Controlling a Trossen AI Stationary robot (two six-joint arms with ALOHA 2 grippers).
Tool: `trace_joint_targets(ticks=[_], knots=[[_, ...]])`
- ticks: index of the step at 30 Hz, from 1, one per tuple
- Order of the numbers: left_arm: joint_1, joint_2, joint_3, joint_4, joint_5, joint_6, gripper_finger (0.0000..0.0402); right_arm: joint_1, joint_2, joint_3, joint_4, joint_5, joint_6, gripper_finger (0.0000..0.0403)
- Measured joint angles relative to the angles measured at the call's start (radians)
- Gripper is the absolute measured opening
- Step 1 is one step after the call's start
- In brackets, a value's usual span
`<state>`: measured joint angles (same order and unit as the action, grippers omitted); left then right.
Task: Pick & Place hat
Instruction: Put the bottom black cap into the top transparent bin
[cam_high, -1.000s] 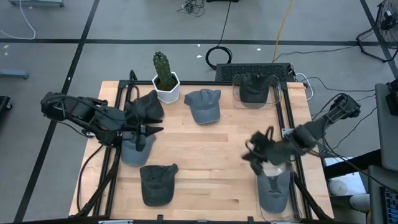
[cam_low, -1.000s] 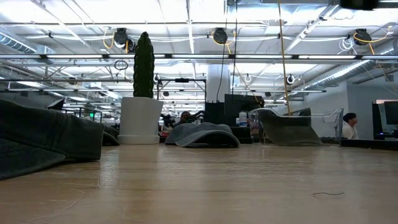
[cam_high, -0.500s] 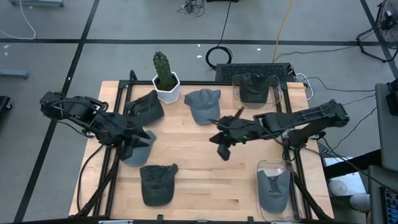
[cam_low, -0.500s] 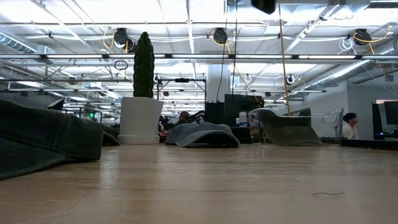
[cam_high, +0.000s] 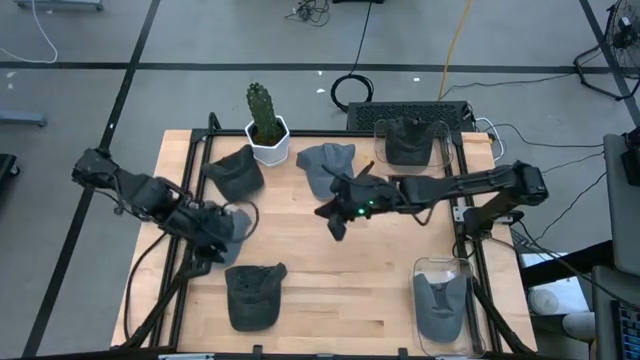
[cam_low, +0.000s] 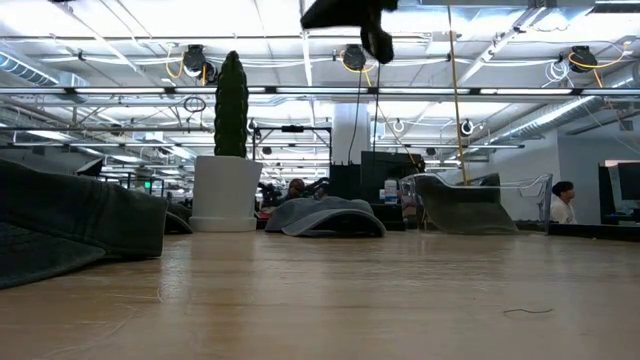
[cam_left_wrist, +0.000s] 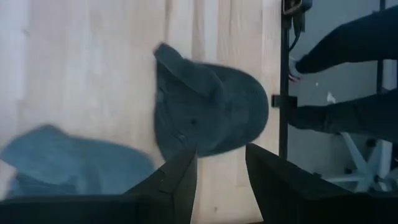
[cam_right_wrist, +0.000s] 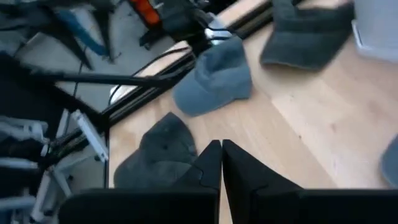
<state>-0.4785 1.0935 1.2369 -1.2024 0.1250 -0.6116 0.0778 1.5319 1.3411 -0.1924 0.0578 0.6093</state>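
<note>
Several caps lie brim-flat on the wooden table. A blue-grey hat (cam_high: 236, 220) sits at the left, a dark hat (cam_high: 252, 296) near the front edge, another dark hat (cam_high: 234, 171) beside the cactus, and a blue-grey hat (cam_high: 322, 164) at the far middle. My left gripper (cam_high: 217, 245) hangs open above the left blue-grey hat (cam_left_wrist: 74, 165), tipped downward, and its wrist view looks past the open fingers (cam_left_wrist: 221, 180) at the near dark hat (cam_left_wrist: 211, 112). My right gripper (cam_high: 337, 225) is shut and empty in the air over the table's middle (cam_right_wrist: 221, 158), high in the low view (cam_low: 365, 20).
A cactus in a white pot (cam_high: 267, 128) stands at the far left. Two clear containers, each holding a hat, stand at the far right (cam_high: 405, 142) and the near right (cam_high: 440, 303). Black rails (cam_high: 466, 200) run along both table sides. Bare wood lies in the middle.
My right gripper has swung from above the near-right container toward the table's left and far side, ending over the middle, shut throughout. My left gripper has tipped from nearly level to pointing downward and sunk a little toward the near edge over the left blue-grey hat, staying open.
</note>
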Motion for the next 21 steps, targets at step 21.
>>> trace_joint_targets(ticks=[21], knots=[[-0.219, 0.06, -0.259, 0.606, -0.152, -0.319, 0.0147, 0.003, -0.241, 0.0, -0.107, 0.226, -0.358, 0.0004]])
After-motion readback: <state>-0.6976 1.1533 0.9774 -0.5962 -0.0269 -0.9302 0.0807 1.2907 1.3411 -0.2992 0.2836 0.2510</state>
